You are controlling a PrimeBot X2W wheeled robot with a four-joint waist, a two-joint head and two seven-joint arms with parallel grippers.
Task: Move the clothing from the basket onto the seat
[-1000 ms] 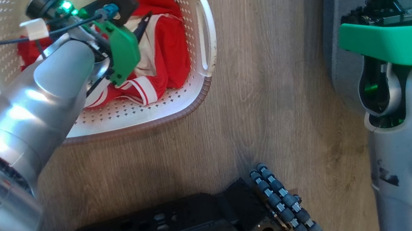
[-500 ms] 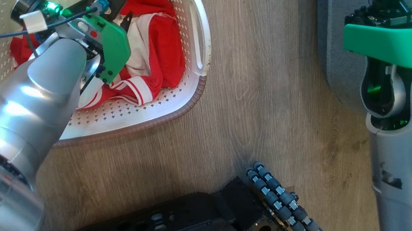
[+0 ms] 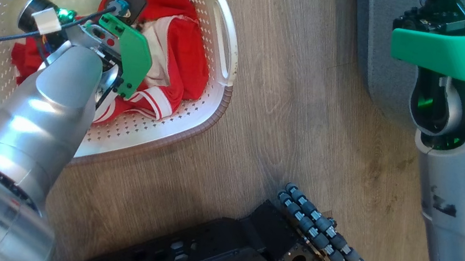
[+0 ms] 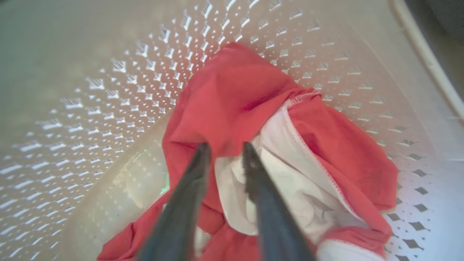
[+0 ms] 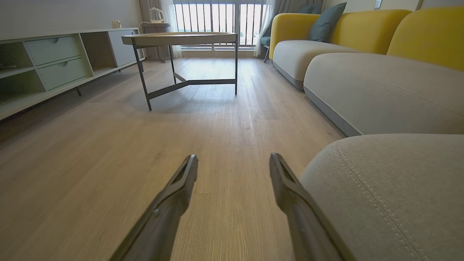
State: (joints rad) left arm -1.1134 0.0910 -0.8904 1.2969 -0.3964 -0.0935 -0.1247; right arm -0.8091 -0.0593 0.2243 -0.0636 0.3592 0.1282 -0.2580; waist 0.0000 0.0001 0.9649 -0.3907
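Note:
The clothing, red with white bands, lies bunched in the cream basket on the floor at upper left of the head view. My left arm reaches down into the basket, and its green wrist block covers the fingers there. In the left wrist view my left gripper is open but narrowed. Its tips press into the clothing with a red and white fold between them, in front of the basket wall. My right gripper hangs wide open and empty above the floor, beside the grey seat.
My dark wheeled base sits at the bottom of the head view on a wooden floor. Further off stand a round coffee table, a low sideboard and a yellow-backed sofa.
My left wrist has tilted and pushed further down into the basket, and its fingers have drawn closer together around the fabric. The right arm has stayed put. The head camera shifted slightly.

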